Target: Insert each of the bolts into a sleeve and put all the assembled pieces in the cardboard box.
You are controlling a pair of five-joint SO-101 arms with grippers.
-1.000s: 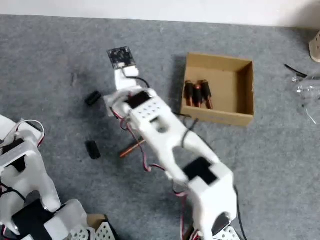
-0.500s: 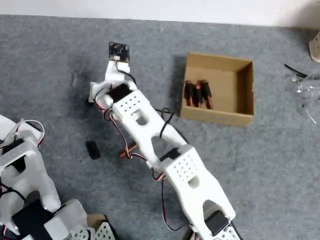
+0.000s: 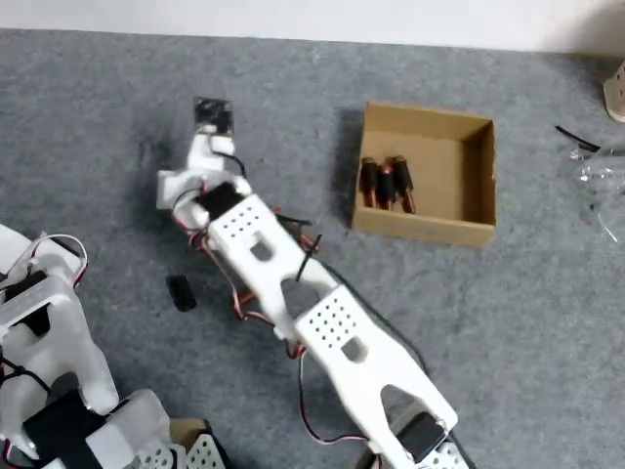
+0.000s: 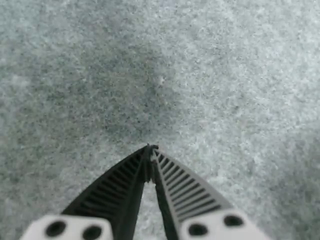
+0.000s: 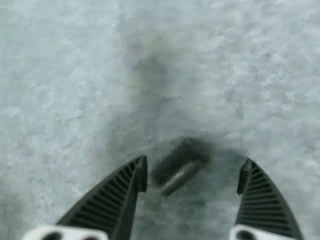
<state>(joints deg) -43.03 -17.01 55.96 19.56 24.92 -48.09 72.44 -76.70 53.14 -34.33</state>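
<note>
Right end effector (image 5: 195,162): spread wide and holding nothing, with both fingers down near the grey surface (image 3: 508,322).
Sleeve (image 5: 179,169): a short dark cylinder lying on its side on the surface. It sits in the gap between the right end effector's fingers, just beside one finger and clearly apart from the other.
Cardboard box (image 3: 422,231): open at the top and resting flat on the surface.
Assembled pieces (image 3: 386,184): three, side by side inside the cardboard box, against the wall that faces the right arm's tip.
Right arm (image 3: 293,288): stretched out past the cardboard box's near corner. Its tip is well apart from the box, out beyond the wall where the assembled pieces lie.
Second sleeve (image 3: 181,291): black and alone on the surface, well apart from the cardboard box, with the right arm between it and the box.
Left end effector (image 4: 150,150): fingers pressed together at the tips, gripping nothing, over bare surface.
</note>
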